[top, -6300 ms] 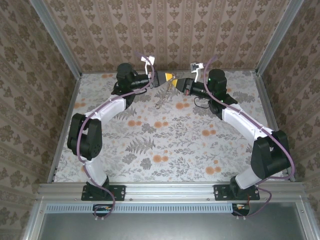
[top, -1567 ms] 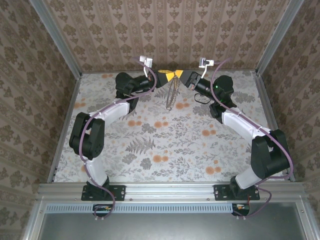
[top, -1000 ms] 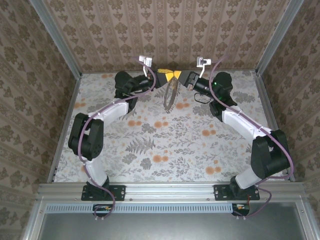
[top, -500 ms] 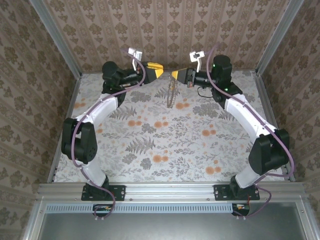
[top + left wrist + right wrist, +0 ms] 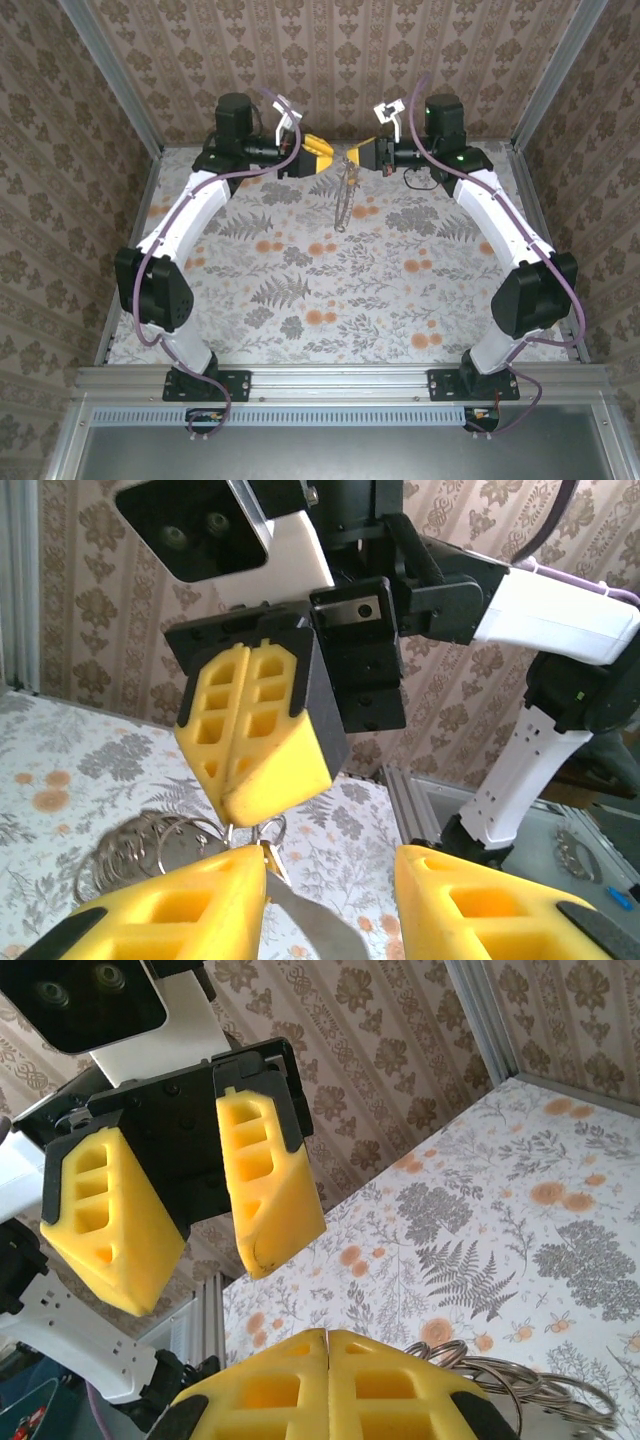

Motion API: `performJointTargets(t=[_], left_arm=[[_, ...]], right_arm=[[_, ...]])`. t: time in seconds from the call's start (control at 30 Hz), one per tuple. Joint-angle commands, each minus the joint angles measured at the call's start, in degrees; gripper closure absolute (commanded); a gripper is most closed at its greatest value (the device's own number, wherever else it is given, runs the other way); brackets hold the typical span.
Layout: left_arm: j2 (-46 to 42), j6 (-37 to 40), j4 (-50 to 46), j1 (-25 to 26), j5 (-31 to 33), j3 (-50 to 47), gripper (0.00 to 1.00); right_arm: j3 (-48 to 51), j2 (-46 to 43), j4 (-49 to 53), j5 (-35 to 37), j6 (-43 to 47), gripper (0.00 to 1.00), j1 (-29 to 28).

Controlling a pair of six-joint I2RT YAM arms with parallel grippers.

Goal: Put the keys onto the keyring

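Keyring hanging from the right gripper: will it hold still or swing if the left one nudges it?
Likely swings: the keyring hangs below the shut right gripper, pinched only at its top. Its thin metal loops look stiff and light.

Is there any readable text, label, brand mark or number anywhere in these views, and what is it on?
None can be read. There is no writing on the left claw, the right claw, the keyring, the floral table cover or the patterned walls. The prints are ornament, not letters.
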State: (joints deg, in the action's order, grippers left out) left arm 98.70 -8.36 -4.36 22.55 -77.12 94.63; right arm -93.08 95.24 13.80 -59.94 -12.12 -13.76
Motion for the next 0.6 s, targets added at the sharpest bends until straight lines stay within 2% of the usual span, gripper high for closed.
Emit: performJointTargets(t=[0.0, 0.27, 0.57], left_arm=[[-0.58, 4.14, -4.47, 0.51, -1.99, 1.92, 0.61], [1.75, 2.83, -3.20, 2.14, -0.67, 2.67, 0.61], [3.55, 0.12, 0.40, 2.39, 0.48, 2.75, 0.61]], right_arm=[[-1.90, 0.43, -0.34, -2.37, 0.60, 1.00, 0.13], [0.56, 0.20, -5.89, -2.36, -3.11, 1.00, 0.10], [1.88, 0.06, -7.74, -2.72, -4.13, 1.00, 0.08]])
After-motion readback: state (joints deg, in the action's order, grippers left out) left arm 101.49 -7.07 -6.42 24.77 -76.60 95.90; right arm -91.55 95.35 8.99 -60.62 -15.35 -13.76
